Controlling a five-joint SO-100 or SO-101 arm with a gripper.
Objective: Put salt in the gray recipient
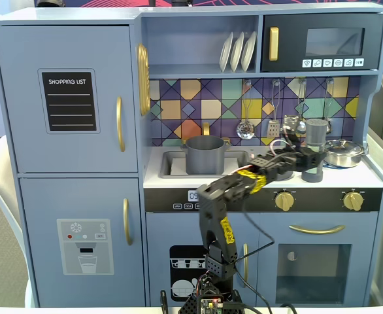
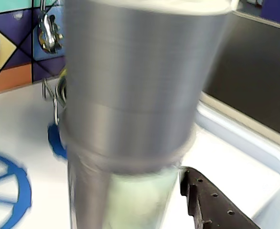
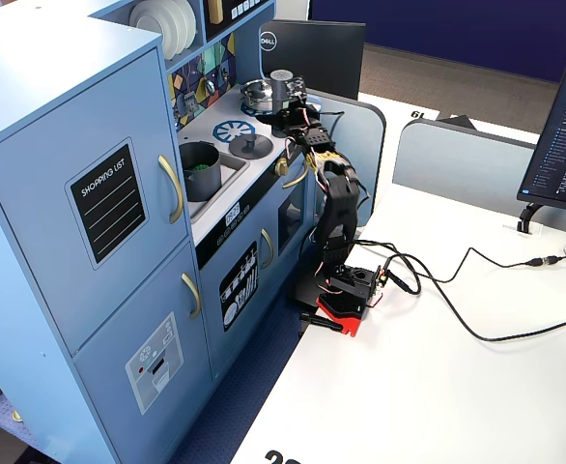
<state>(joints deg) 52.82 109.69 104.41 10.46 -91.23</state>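
Wrist view: salt shaker (image 2: 130, 95) fills most of the picture, blurred, with one dark perforated finger (image 2: 211, 205) of the pincer just beside its lower right.
Pincer (image 1: 307, 159): reaches from in front of the toy kitchen's middle up and rightward to the shaker's lower body; fingers close against it, though whether they actually clamp it cannot be told.
Salt shaker, place: in a fixed view (image 1: 316, 149) it stands on the bench's right side, just left of the shiny steel pan (image 1: 344, 152) and well apart from the gray pot (image 1: 205, 154).
Salt shaker, axis: upright, long axis vertical, cap on top.
Salt shaker, look: slim gray cylinder, lighter brushed cap, pale green band below it.
Gray pot: sits in the sink (image 1: 172, 163), open top up; the other fixed view (image 3: 200, 170) shows something green inside.
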